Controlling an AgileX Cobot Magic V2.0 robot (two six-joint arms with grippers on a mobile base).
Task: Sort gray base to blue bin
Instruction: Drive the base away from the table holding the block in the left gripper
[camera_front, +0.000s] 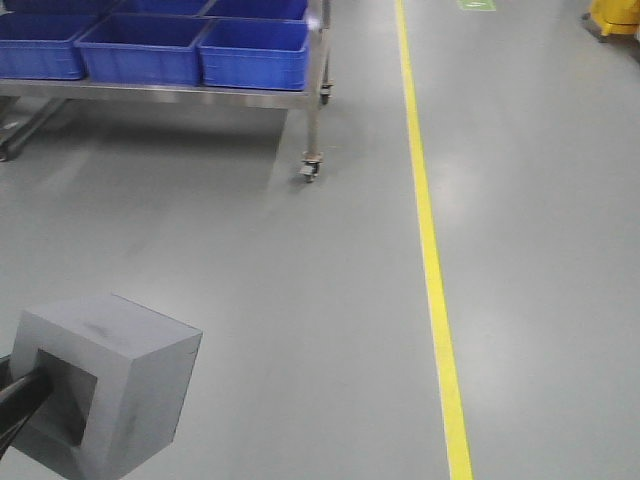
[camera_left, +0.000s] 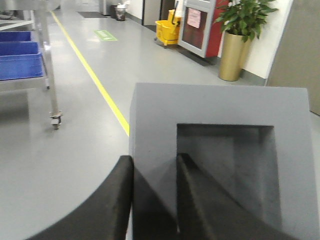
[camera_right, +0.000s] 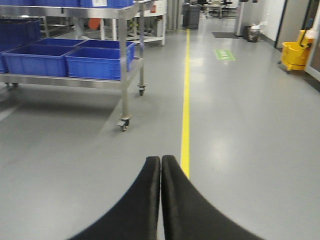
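Note:
The gray base (camera_front: 105, 390) hangs in the air at the lower left of the front view, its square recess turned toward my arm. My left gripper (camera_left: 154, 162) is shut on the gray base (camera_left: 220, 150): one black finger lies outside the block's wall, the other inside the recess, pinching the thick frame. Blue bins (camera_front: 255, 52) stand in a row on a steel cart shelf at the far upper left, well away from the block. My right gripper (camera_right: 161, 160) is shut with nothing between its fingers, held above bare floor. The blue bins (camera_right: 97, 61) show in its view too.
A steel cart (camera_front: 312, 120) on castor wheels (camera_front: 310, 172) carries the bins. A yellow floor line (camera_front: 432, 260) runs away down the aisle. A yellow mop bucket (camera_right: 294, 54) and a potted plant in a gold pot (camera_left: 234, 55) stand by the right wall.

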